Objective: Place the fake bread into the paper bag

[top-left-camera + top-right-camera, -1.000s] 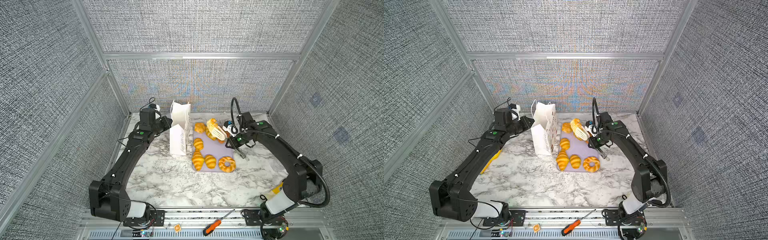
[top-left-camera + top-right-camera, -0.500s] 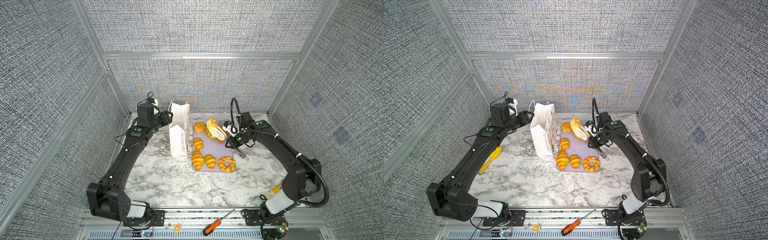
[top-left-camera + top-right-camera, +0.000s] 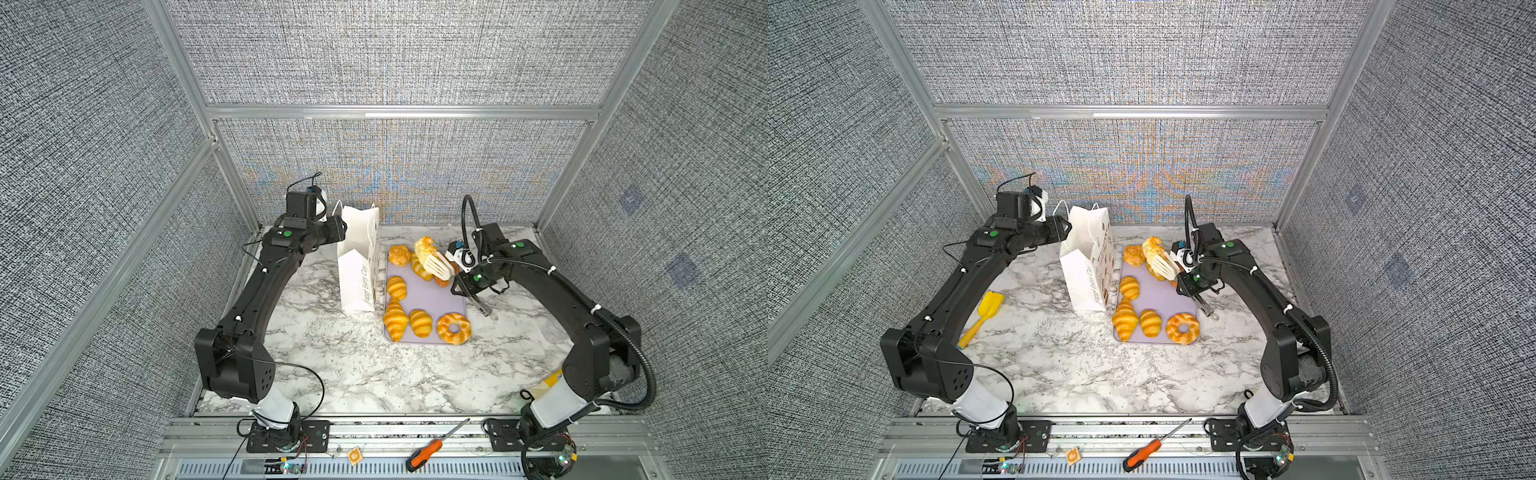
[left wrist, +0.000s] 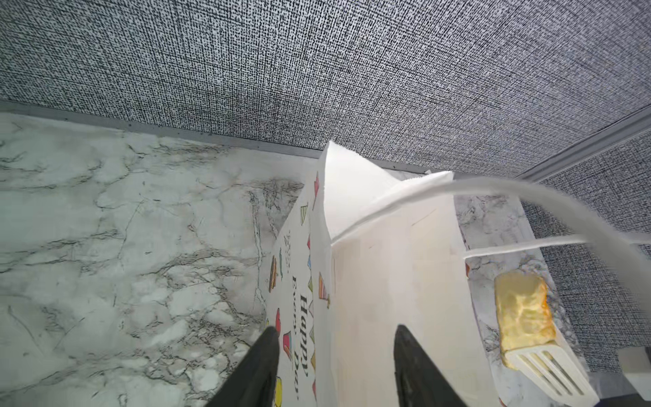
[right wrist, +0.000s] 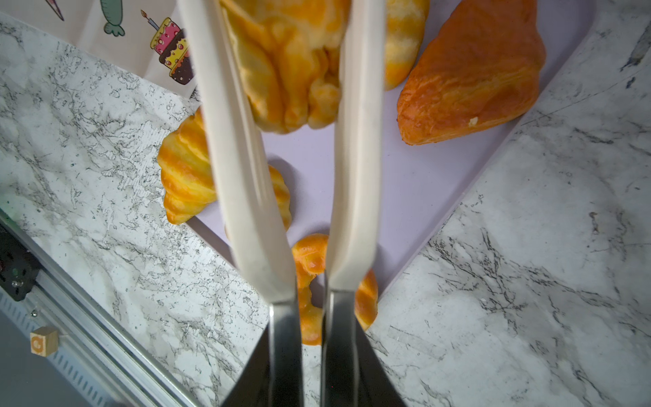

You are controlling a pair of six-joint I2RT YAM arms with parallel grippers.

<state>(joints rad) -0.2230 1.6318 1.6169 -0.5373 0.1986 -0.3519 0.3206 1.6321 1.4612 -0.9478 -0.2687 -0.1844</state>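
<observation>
Now, right jaws clamp white tongs (image 3: 438,266) pinching a pastry (image 3: 424,248) above the tray's (image 3: 432,299) twelve o'clock end; left jaws gape beside the paper bag (image 3: 357,270) at nine o'clock, apparently to steady its mouth.

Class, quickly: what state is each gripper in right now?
Left gripper: open, at the bag.
Right gripper: shut on tongs pinching a pastry.
</observation>
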